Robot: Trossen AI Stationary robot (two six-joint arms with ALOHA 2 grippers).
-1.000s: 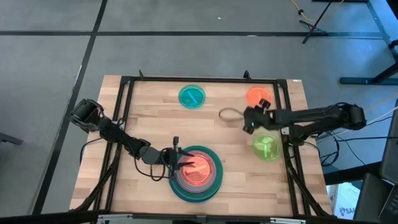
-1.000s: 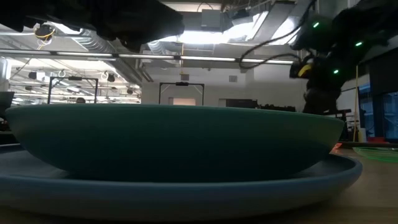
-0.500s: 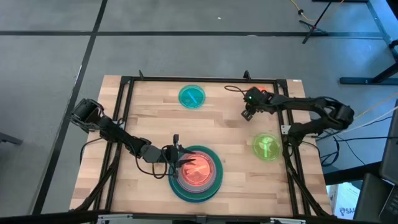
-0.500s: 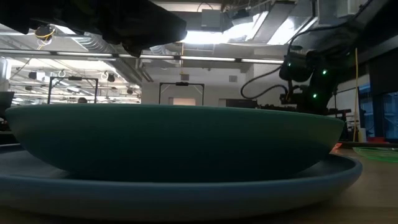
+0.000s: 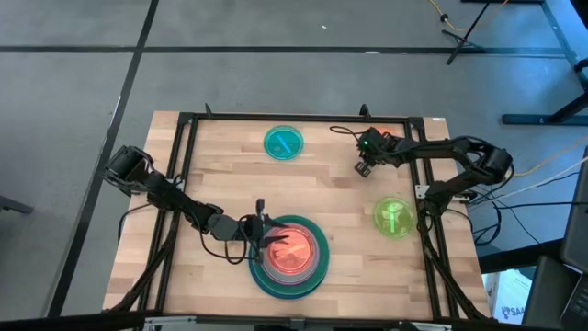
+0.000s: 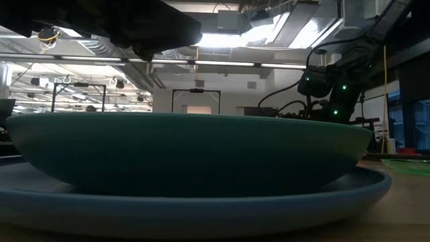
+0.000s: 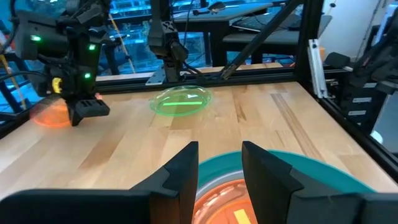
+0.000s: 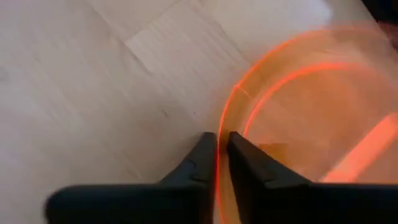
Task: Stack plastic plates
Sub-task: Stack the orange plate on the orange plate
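Pinching orange plate [image 8: 298, 118] rim now: our right gripper [image 8: 217, 146] jaws, apart a second ago, narrowed onto it at table's far right. Lift to stack [image 5: 290, 256] looks next. Left gripper [image 7: 219, 163] half-open, empty, over stack.

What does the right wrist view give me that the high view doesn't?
Only the right wrist view shows the right gripper with its fingers pinching the orange plate's rim. Only the high view shows the left gripper open over the stack, plus the teal plate and lime plate lying loose. Both show the wooden table.
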